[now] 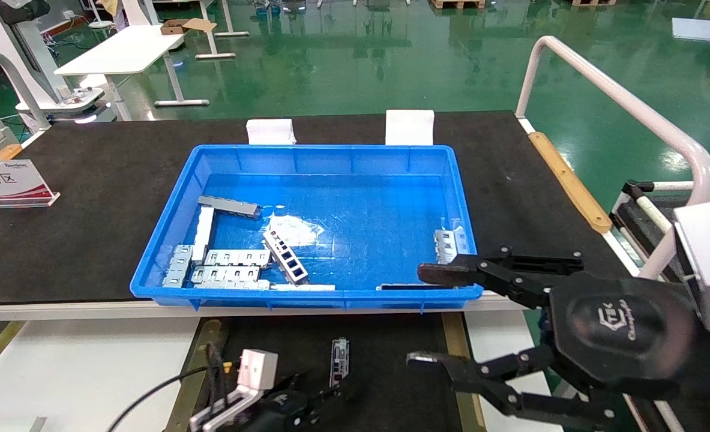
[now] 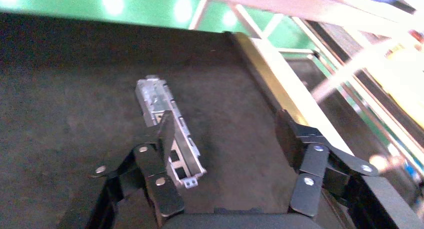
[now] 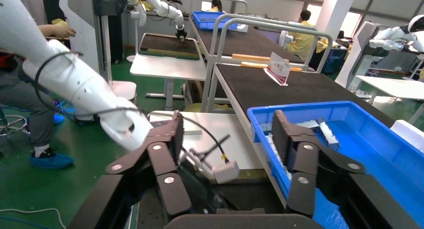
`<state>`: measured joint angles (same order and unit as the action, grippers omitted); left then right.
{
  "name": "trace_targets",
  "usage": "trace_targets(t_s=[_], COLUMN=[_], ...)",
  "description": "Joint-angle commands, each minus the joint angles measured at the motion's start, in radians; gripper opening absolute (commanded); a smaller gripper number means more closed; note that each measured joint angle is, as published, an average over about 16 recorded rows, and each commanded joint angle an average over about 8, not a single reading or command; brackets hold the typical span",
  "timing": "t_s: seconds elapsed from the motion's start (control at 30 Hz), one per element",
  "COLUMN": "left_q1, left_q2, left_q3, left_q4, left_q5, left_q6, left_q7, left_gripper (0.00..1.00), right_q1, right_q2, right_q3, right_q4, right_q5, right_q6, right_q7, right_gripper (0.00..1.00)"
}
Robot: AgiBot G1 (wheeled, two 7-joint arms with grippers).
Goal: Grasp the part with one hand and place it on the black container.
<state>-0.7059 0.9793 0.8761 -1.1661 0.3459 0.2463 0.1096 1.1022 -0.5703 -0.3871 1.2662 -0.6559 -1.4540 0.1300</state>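
Observation:
The part [image 1: 339, 360], a narrow silver-grey metal trough with cut-outs, lies flat on the black container [image 1: 391, 354] below the blue bin. In the left wrist view the part [image 2: 162, 120] rests on the container's dark surface [image 2: 235, 139]. My left gripper [image 2: 225, 134] is open just above the container; one finger [image 2: 165, 134] is over the part's near end and the other stands well clear of it. In the head view it [image 1: 321, 396] sits at the bottom edge. My right gripper [image 1: 424, 316] is open and empty, hovering by the bin's front right corner.
The blue bin [image 1: 162, 240] on the black table holds several more metal strips [image 1: 228, 267]. Olive-tan strips [image 1: 454, 342] line the container's sides. A white rail [image 1: 619, 90] stands at the right. The bin [image 3: 360, 139] also shows in the right wrist view.

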Motion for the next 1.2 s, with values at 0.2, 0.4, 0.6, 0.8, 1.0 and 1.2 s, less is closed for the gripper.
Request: trace_targets(t_s=[0.2,0.4,0.6,0.8,1.0,1.2], left_q1=[0.010,0.012,-0.018,-0.059,-0.090,-0.116], left_q2=[-0.165,-0.273,-0.354,-0.416,-0.463,-0.508], left_q3=[-0.001,-0.034,-0.065,-0.098,-0.129,-0.158], left_q4=[-0.088,-0.104,-0.075,-0.049,-0.043,-0.060], left_q5=[0.015,0.005,-0.003,-0.013,-0.028,-0.041], left_q6=[0.156,0.325,0.515,0.685,0.796,0.869], left_q7=[0.019,0.044,0.074,0.107,0.134,0.158], left_gripper=[1.00,1.00,1.00,1.00,1.00,1.00], right_q1=[0.000,0.000,0.000,0.000,0.000,0.000], right_q2=[0.000,0.000,0.000,0.000,0.000,0.000], right_q3=[0.000,0.000,0.000,0.000,0.000,0.000], right_q4=[0.000,0.000,0.000,0.000,0.000,0.000], right_q5=[0.000,0.000,0.000,0.000,0.000,0.000], right_q6=[0.000,0.000,0.000,0.000,0.000,0.000], right_q7=[0.000,0.000,0.000,0.000,0.000,0.000], right_gripper=[1.00,1.00,1.00,1.00,1.00,1.00])
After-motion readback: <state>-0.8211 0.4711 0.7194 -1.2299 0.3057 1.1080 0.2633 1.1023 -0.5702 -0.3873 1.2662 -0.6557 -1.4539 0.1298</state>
